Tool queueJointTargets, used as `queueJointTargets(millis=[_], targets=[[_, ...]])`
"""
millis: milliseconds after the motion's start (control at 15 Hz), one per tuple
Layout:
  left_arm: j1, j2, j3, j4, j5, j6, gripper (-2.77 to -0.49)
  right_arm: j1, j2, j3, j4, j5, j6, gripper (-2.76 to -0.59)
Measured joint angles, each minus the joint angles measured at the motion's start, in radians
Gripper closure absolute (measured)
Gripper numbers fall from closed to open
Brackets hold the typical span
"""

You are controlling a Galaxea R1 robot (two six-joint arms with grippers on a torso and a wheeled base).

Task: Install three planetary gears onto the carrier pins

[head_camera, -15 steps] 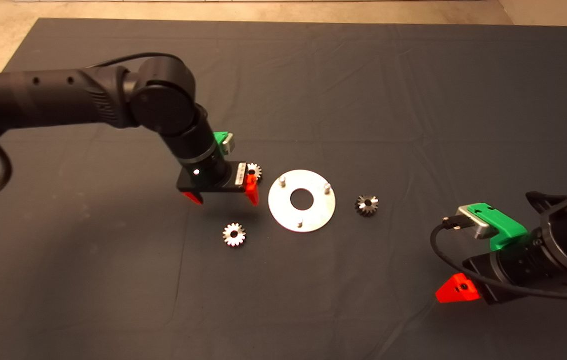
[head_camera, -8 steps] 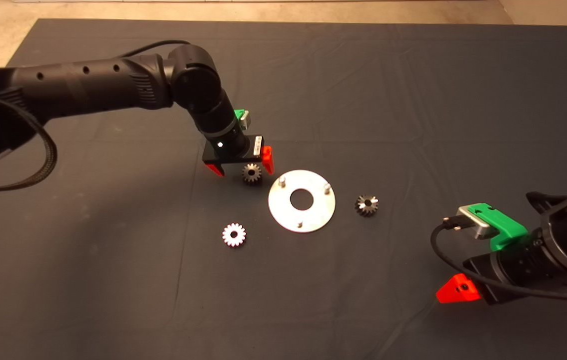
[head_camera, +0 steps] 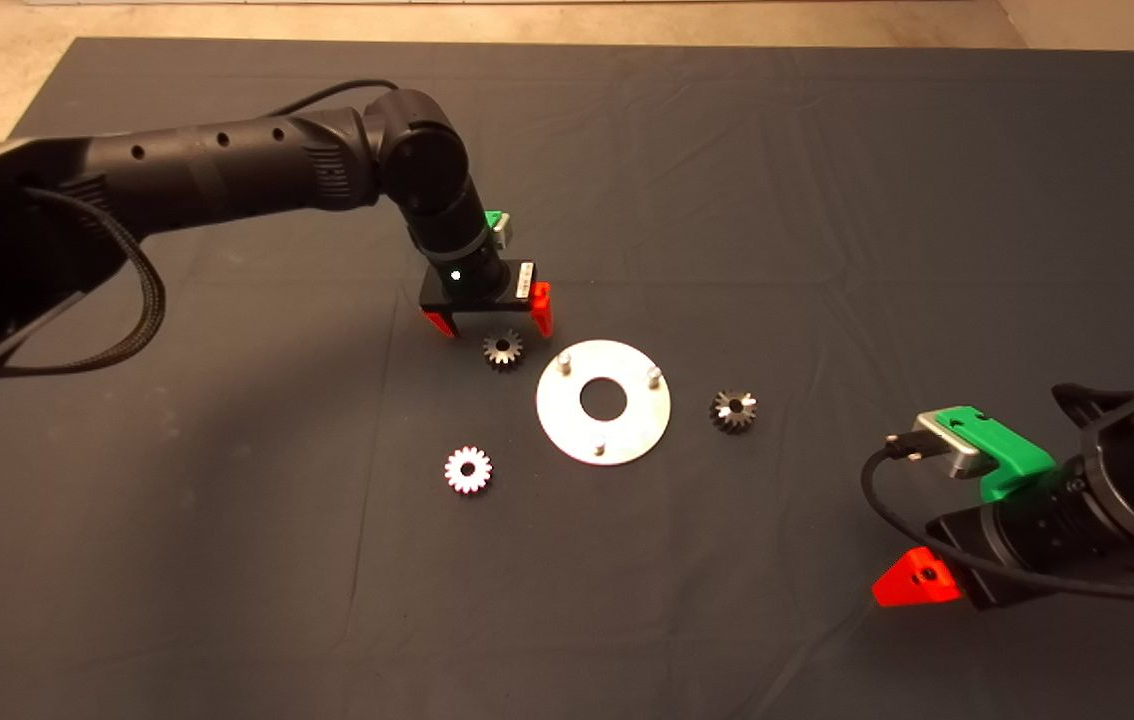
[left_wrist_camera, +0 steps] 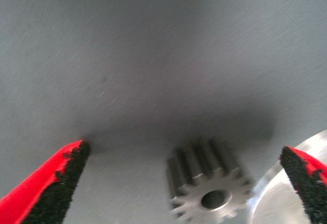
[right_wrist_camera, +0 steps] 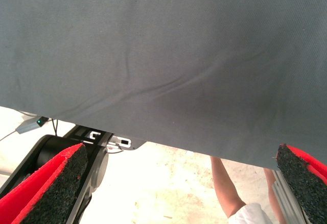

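The shiny round disc (head_camera: 630, 432) lies mid-mat, with three carrier pins (head_camera: 564, 358) standing on it, all bare. Three planetary gears lie flat on the mat: one (head_camera: 502, 350) just left of the disc, one (head_camera: 468, 469) at the near left, one (head_camera: 733, 410) to the right. My left gripper (head_camera: 490, 316) is open and hovers just behind the first gear. In the left wrist view that gear (left_wrist_camera: 209, 188) sits between the spread fingers (left_wrist_camera: 51, 183), beside the disc's edge (left_wrist_camera: 276, 196). My right gripper (head_camera: 917, 580) is parked, open and empty, at the lower right.
The dark mat (head_camera: 227, 560) is creased. The right wrist view looks past the mat's edge (right_wrist_camera: 153, 81) at the floor, a dark machine base (right_wrist_camera: 51, 152) and a person's legs (right_wrist_camera: 227, 188).
My left arm has swung toward the far side and right, so its open gripper now sits just behind the gear by the disc. The gears, disc and right arm have stayed put.
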Motion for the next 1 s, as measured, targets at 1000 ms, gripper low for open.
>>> queueJointTargets(millis=[1000], targets=[[0.0, 0.051, -0.004, -0.004, 0.093, 0.025, -2.08, 0.0, -0.001, 0.0, 0.0, 0.0, 0.0, -2.76]])
